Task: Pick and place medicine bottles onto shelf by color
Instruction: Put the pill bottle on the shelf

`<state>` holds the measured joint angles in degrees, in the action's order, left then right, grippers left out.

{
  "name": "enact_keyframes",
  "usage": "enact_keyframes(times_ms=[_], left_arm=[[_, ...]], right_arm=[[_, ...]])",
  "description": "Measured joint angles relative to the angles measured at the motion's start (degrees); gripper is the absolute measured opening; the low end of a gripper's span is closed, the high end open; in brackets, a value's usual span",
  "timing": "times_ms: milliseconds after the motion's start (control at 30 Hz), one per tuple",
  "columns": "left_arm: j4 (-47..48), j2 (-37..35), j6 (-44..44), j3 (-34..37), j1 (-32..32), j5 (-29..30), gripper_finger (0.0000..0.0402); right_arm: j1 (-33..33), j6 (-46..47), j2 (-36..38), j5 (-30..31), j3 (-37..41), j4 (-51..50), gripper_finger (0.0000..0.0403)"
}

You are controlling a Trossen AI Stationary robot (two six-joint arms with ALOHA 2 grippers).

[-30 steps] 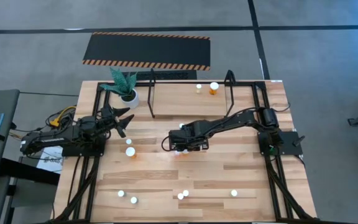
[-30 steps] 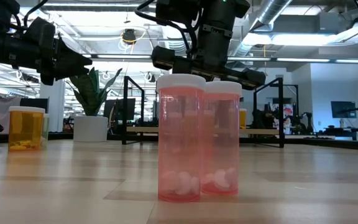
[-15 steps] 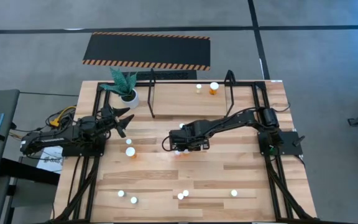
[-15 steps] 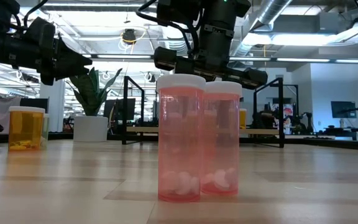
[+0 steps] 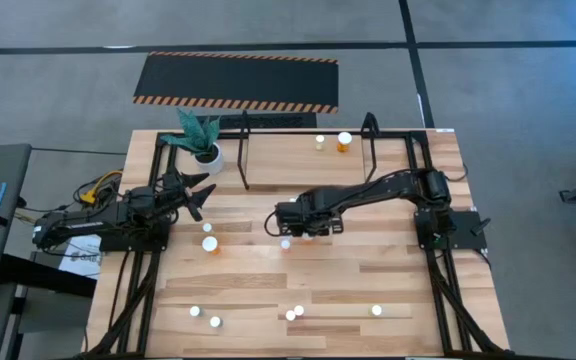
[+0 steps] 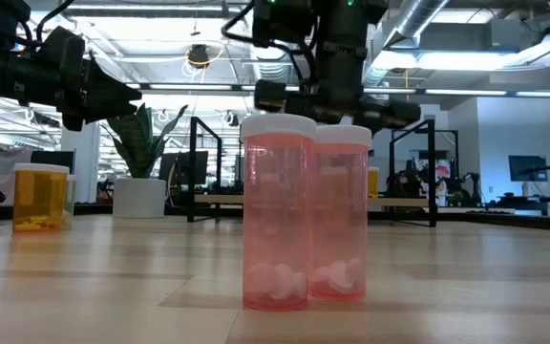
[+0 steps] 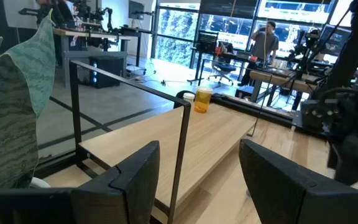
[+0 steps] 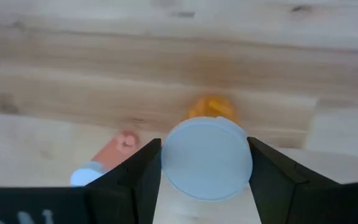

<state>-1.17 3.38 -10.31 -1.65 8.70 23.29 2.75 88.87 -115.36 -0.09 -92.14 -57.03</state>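
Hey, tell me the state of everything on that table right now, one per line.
Left tool: open, empty.
Right tool: shut on white-capped orange plastic bottle.
Two pink plastic bottles: upright, capped.
Black metal-tube shelf: two capped bottles within its frame.

The orange bottle's (image 8: 207,158) body is partly hidden beneath its cap.

— Where do the cameras sit?
— One overhead, looking straight down on the whole surface (image 5: 298,290); one level with it, close to two pink bottles (image 6: 277,212).
— Shared?
— Probably those bottles.
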Motion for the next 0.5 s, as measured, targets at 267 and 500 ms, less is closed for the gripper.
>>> enact_keyframes(times_ms=[267,500], left_arm=[[0.00,0.00,0.00,0.00,-0.01,0.01,0.0208],[0.00,0.00,0.00,0.00,0.01,-0.06,0.0208]], right_arm=[[-3.18,-3.89,3.94,0.02,-0.04,-4.35,0.0211],[-8.10,-9.47,7.28,0.27,-0.09,-8.26,0.0212]])
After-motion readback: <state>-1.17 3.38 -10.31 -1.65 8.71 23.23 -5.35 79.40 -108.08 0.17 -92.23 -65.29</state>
